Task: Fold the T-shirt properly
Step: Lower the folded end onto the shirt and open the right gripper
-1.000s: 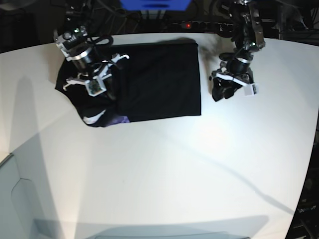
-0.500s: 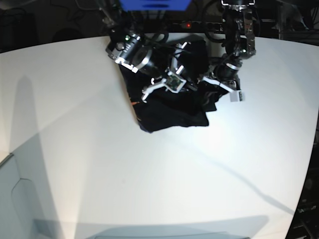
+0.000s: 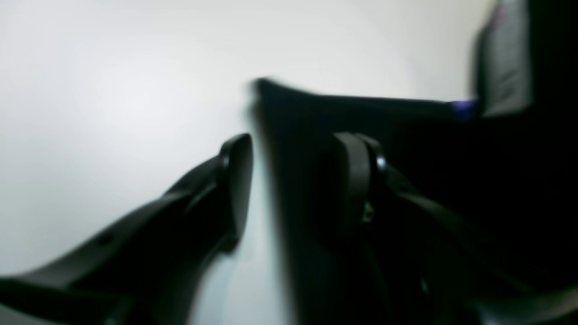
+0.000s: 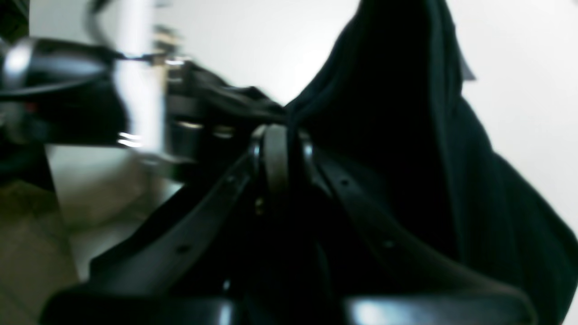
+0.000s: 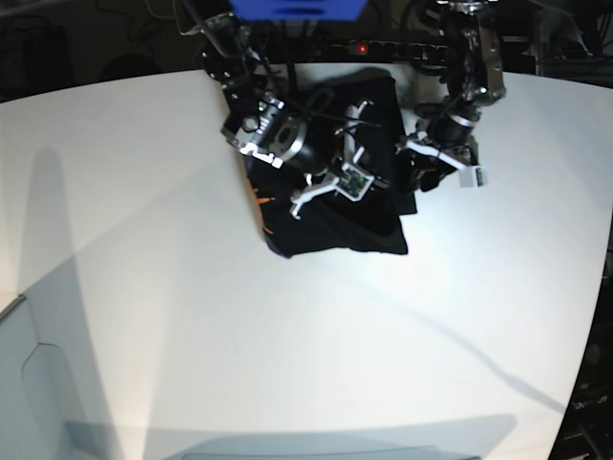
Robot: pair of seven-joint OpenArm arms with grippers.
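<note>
The black T-shirt lies bunched and doubled over at the back middle of the white table, with an orange mark showing at its left edge. My right gripper hangs over the shirt. In the right wrist view that gripper is shut on a lifted fold of the black cloth. My left gripper sits at the shirt's right edge. Its jaws stand open: one finger is over bare table, the other over the shirt.
A blue object, cables and a power strip with a red light sit behind the table's back edge. A pale grey panel stands at the front left corner.
My right gripper has carried the shirt's left part up and across to the right, so the spread shirt is now doubled over. The left gripper has moved in to the shirt's right edge.
</note>
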